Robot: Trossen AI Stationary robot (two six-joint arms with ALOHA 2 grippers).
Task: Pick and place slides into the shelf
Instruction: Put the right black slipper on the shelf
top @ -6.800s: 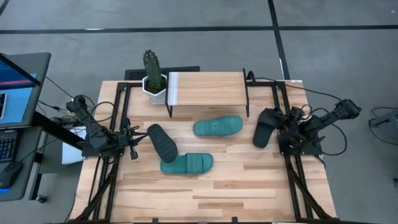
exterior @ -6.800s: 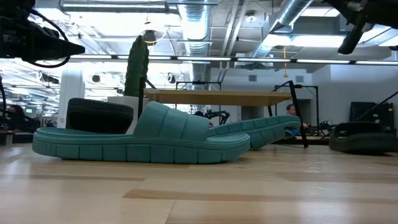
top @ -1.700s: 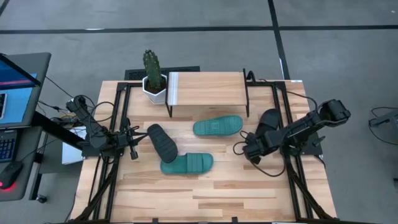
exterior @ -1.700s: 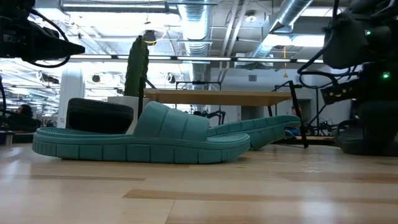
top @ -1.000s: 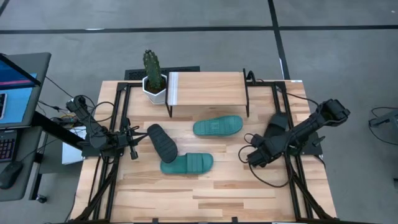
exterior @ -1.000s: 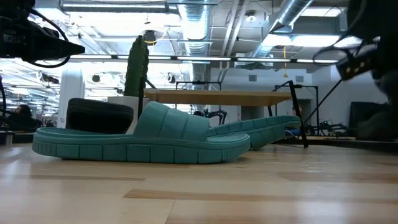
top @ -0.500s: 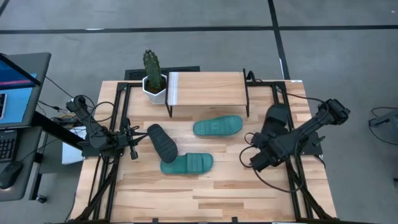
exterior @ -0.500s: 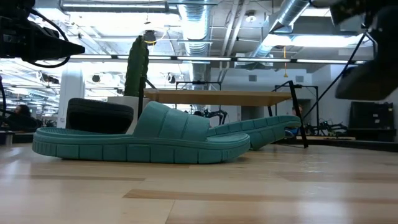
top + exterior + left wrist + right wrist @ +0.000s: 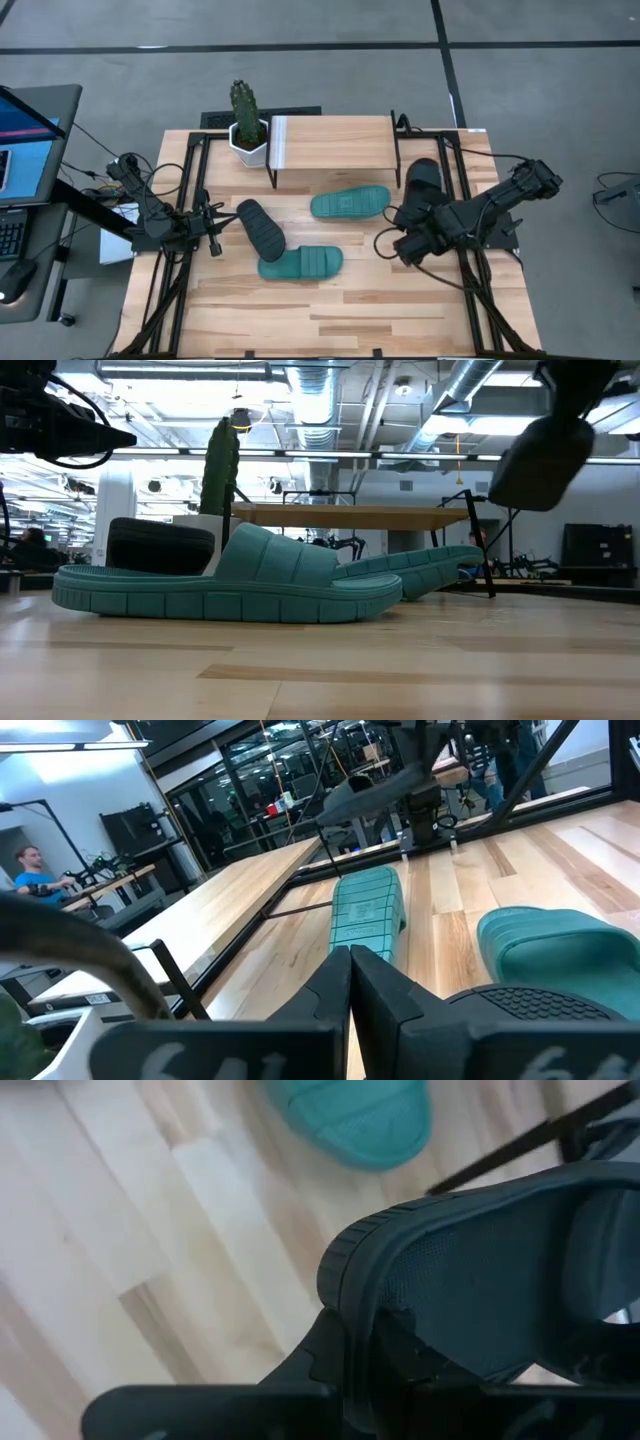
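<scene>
Over by the shelf (image 9: 335,143), the right tool (image 9: 408,240) is clamped on a black slide's (image 9: 424,185) edge. That thin pinch could let it twist loose or clip the shelf leg

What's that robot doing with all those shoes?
It is tidying slides onto the shelf. The right gripper is shut on a black slide and holds it up off the table, beside the shelf's right legs. The other black slide and two teal slides lie on the table in front of the shelf. The left gripper waits, shut, at the table's left side.
</scene>
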